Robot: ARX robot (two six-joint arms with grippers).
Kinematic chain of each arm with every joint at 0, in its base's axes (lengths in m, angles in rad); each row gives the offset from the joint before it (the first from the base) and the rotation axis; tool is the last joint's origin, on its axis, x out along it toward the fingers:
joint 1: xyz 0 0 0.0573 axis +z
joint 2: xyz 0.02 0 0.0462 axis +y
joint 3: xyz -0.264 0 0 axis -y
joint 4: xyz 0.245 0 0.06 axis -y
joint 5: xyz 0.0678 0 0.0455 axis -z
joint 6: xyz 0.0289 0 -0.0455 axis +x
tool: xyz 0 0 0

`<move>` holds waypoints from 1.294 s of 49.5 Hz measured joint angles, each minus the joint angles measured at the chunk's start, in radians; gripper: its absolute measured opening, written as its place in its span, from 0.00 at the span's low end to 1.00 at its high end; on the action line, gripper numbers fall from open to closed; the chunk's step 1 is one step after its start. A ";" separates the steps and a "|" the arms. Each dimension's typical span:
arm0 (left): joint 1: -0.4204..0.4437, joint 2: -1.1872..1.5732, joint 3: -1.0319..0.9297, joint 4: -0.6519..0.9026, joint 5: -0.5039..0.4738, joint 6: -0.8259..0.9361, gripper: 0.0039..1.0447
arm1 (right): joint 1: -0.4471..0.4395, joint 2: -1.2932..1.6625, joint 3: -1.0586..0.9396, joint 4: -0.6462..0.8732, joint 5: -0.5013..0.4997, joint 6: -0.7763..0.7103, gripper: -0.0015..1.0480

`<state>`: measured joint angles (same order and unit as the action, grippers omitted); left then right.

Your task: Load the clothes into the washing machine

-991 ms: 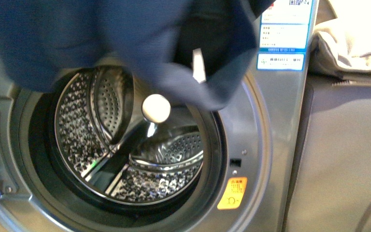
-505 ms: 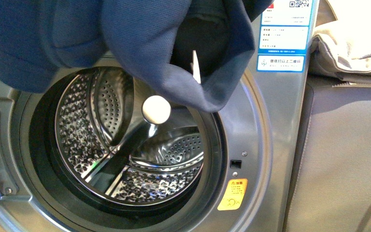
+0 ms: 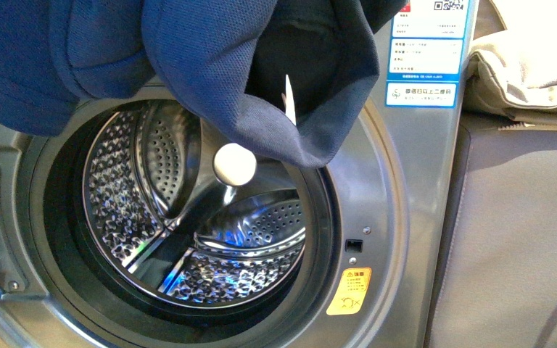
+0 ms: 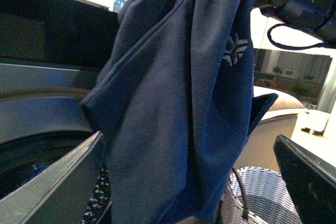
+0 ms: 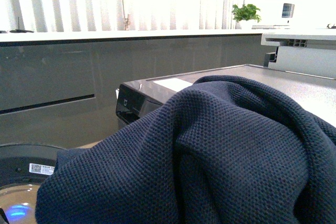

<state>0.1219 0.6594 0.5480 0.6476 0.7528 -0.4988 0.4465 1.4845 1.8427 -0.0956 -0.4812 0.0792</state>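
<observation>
**Front and wrist views, garment held before the open porthole.** The clothes [image 3: 210, 58], a dark navy garment, hang bunched across the upper part of the washing machine [image 3: 399, 217]; the lowest fold overlaps the top right of the open mouth, and no part is yet inside the steel drum [image 3: 123, 188]; a white tag [image 3: 289, 98] dangles within the fold. Left gripper [image 4: 187, 137]: jaws spread wide and clasping nothing, the cloth hanging just beyond them. Right gripper: its fingers cannot be made out; cloth lying close to the lens fills the lower half of its wrist view; a dark arm [image 4: 310, 3] stands at the garment's upper end, so it probably bears the load, though whether it is clenched cannot be told.

Step in hand, as judged: bringing the garment to the mouth. To do it well, lower the bundle until its bulk is level with the middle of the opening; carry it far into the drum before letting go, so that no tail lies over the black rim [image 3: 54, 217]; keep it left of the beige fabric [image 3: 529, 65]; the free left gripper may gather the trailing hem.
</observation>
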 joint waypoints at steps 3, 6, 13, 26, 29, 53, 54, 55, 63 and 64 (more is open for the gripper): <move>-0.079 0.027 0.023 -0.039 -0.033 0.037 0.94 | 0.000 0.000 0.000 0.000 0.000 0.000 0.09; -0.175 0.065 0.040 -0.060 -0.076 0.089 0.94 | 0.000 0.000 0.000 0.000 0.000 0.000 0.09; -0.307 0.135 0.066 -0.066 -0.138 0.158 0.94 | 0.000 0.000 0.000 0.000 0.000 0.000 0.09; -0.416 0.280 0.131 -0.047 -0.308 0.282 0.94 | 0.000 0.000 0.000 0.000 0.000 0.000 0.09; -0.425 0.299 0.143 -0.031 -0.336 0.295 0.94 | 0.000 0.000 0.000 0.000 0.001 0.000 0.09; -0.619 0.351 0.146 0.172 -0.494 0.396 0.94 | 0.000 0.000 0.000 0.000 0.001 0.000 0.09; -0.632 0.346 0.142 0.176 -0.500 0.408 0.94 | 0.000 0.000 0.000 0.000 0.001 0.000 0.09; -0.650 0.341 0.138 0.178 -0.509 0.429 0.94 | 0.000 0.000 0.000 0.000 0.001 0.000 0.09; -0.714 0.351 0.137 0.179 -0.564 0.511 0.94 | 0.000 0.000 0.000 0.000 0.000 0.000 0.09; -0.718 0.357 0.138 0.181 -0.572 0.519 0.94 | 0.000 0.000 0.000 0.000 0.000 0.000 0.09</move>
<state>-0.5961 1.0161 0.6865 0.8284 0.1806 0.0200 0.4465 1.4845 1.8427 -0.0956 -0.4809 0.0795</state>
